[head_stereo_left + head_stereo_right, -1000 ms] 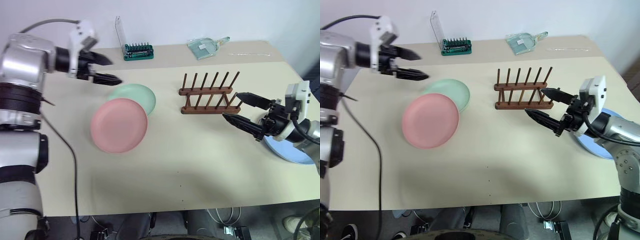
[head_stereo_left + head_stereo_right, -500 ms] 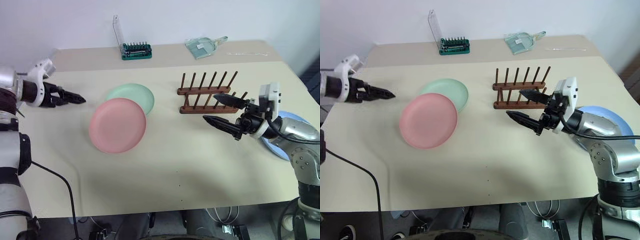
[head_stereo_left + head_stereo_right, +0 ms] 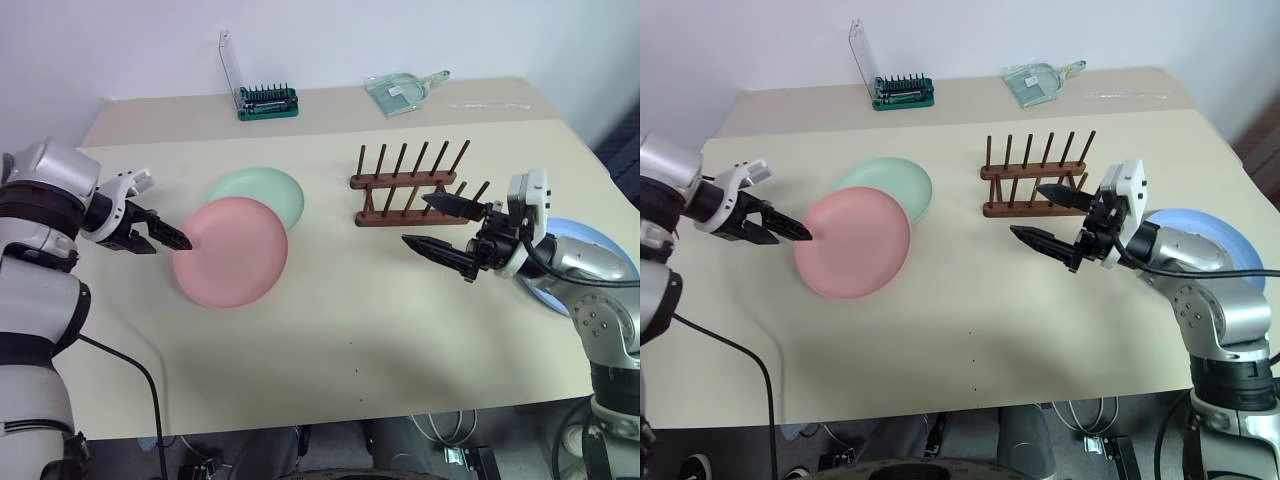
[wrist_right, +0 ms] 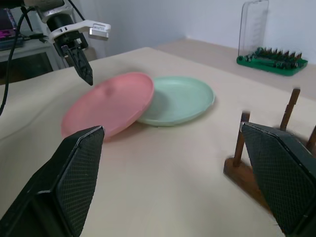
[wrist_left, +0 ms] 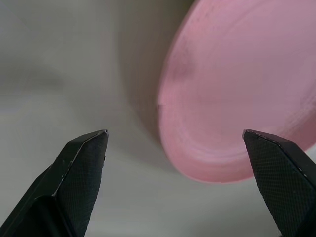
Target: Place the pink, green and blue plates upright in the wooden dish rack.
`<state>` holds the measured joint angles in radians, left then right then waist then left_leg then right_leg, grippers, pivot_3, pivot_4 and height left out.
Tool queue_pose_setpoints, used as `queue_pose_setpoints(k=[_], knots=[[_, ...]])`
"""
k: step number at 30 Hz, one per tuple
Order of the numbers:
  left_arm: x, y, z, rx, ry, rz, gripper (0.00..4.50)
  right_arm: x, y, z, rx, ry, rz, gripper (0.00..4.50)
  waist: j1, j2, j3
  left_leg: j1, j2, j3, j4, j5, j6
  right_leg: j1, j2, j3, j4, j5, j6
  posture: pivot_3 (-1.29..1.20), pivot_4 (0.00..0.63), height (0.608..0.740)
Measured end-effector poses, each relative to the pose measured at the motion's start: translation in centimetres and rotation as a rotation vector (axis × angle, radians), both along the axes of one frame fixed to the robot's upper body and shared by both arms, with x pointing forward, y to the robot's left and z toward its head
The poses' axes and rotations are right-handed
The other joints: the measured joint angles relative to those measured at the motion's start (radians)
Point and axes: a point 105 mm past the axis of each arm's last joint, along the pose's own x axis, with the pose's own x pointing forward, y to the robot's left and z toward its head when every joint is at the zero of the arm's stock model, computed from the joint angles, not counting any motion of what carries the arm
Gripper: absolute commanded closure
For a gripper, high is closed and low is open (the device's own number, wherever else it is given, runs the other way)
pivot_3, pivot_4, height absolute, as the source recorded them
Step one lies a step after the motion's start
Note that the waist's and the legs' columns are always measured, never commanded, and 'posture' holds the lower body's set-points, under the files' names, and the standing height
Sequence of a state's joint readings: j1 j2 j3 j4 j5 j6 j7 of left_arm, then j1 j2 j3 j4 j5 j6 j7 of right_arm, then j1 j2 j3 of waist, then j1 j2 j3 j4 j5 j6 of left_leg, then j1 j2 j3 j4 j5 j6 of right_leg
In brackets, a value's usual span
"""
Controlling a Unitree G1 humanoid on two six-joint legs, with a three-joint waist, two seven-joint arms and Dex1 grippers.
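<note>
On counter, head view: pink plate (image 3: 231, 264) overlapping green plate (image 3: 258, 192), rack (image 3: 412, 188) bare, blue plate (image 3: 1202, 244) under right arm | left wrist: left gripper (image 5: 175, 143) wide at pink rim, risks shoving it | right wrist: right gripper (image 4: 173, 143) wide, near rack pegs, could knock rack

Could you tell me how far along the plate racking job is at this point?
Nothing is racked: the wooden dish rack stands bare. The open left claw is at the pink plate, which overlaps the green plate; the blue plate lies flat. All three remain.
</note>
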<state>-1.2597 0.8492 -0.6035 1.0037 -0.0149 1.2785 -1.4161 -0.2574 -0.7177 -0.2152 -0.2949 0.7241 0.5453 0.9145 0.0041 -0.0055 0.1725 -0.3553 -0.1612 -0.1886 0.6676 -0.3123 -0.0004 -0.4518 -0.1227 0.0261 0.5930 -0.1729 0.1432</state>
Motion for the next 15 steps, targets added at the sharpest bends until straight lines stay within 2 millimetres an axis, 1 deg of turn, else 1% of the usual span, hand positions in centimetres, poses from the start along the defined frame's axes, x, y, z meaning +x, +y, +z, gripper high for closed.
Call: queue_pose_setpoints(k=[1, 4, 5, 6, 7, 10, 11, 12, 15], knots=[[0.1, -0.3, -0.5, 0.0, 0.013, -0.004, 0.03, -0.1, 0.0, -0.1, -0.002, 0.002, -0.004, 0.0, 0.001, 0.0, 0.0, 0.0, 0.0, 0.0, 0.0, 0.0, 0.0, 0.0, 0.0, 0.0, 0.0, 0.0, 0.0, 0.0, 0.15, 0.74], [0.3, -1.6, -1.3, -0.018, 0.036, -0.031, 0.83, -0.3, 0.0, 0.3, -0.006, -0.018, -0.017, 0.0, 0.003, 0.0, 0.0, 0.0, 0.0, 0.0, 0.001, 0.0, 0.0, 0.0, 0.0, 0.0, 0.0, 0.0, 0.0, 0.0, 0.15, 0.74], [0.4, -1.9, -1.5, -0.022, 0.042, -0.04, 1.33, -0.3, -0.1, 0.4, -0.006, -0.026, -0.022, 0.0, 0.003, 0.0, 0.0, 0.0, 0.0, 0.0, 0.001, 0.0, 0.0, 0.0, 0.0, 0.0, 0.0, 0.0, 0.0, 0.0, 0.15, 0.74], [0.4, -2.0, -1.7, -0.022, 0.046, -0.042, 1.68, -0.4, -0.1, 0.5, -0.006, -0.03, -0.027, 0.0, 0.003, 0.0, 0.0, 0.0, 0.0, 0.0, 0.001, 0.0, 0.0, 0.0, 0.0, 0.0, 0.0, 0.0, 0.0, 0.0, 0.15, 0.74], [0.3, -1.9, -1.9, -0.019, 0.051, -0.043, 2.32, -0.4, -0.3, 0.6, -0.007, -0.033, -0.033, 0.0, 0.001, 0.0, 0.0, 0.0, 0.0, 0.0, 0.0, 0.0, 0.0, 0.0, 0.0, 0.0, 0.001, 0.0, 0.0, 0.0, 0.15, 0.74], [0.2, -1.9, -2.8, -0.003, 0.064, -0.045, 3.76, -0.5, -0.7, 0.5, -0.008, -0.027, -0.057, 0.0, -0.001, 0.0, 0.0, 0.0, 0.0, 0.0, 0.0, 0.0, 0.0, -0.001, 0.0, 0.0, 0.001, 0.0, 0.0, 0.0, 0.15, 0.74], [0.2, -1.9, -2.6, -0.014, 0.059, -0.044, 4.29, -0.6, -0.8, 0.4, -0.008, -0.023, -0.063, 0.0, 0.0, 0.0, 0.0, 0.0, 0.0, 0.001, 0.0, 0.0, 0.0, -0.001, 0.0, 0.0, 0.001, 0.0, 0.0, 0.0, 0.15, 0.74], [0.3, -2.0, -2.2, -0.035, 0.046, -0.043, 4.41, -0.6, -0.8, 0.4, -0.007, -0.024, -0.066, 0.0, 0.0, 0.0, -0.001, 0.001, 0.0, 0.002, 0.0, 0.0, 0.0, 0.0, 0.0, 0.001, 0.001, 0.0, 0.0, 0.0, 0.15, 0.74], [0.2, -2.1, -1.6, -0.054, 0.048, -0.05, 4.41, -0.7, -0.9, 0.7, -0.008, -0.036, -0.07, 0.0, 0.003, 0.0, -0.001, 0.002, 0.0, 0.002, 0.001, 0.0, 0.0, 0.001, 0.0, 0.001, 0.001, 0.0, 0.0, 0.0, 0.15, 0.74]])
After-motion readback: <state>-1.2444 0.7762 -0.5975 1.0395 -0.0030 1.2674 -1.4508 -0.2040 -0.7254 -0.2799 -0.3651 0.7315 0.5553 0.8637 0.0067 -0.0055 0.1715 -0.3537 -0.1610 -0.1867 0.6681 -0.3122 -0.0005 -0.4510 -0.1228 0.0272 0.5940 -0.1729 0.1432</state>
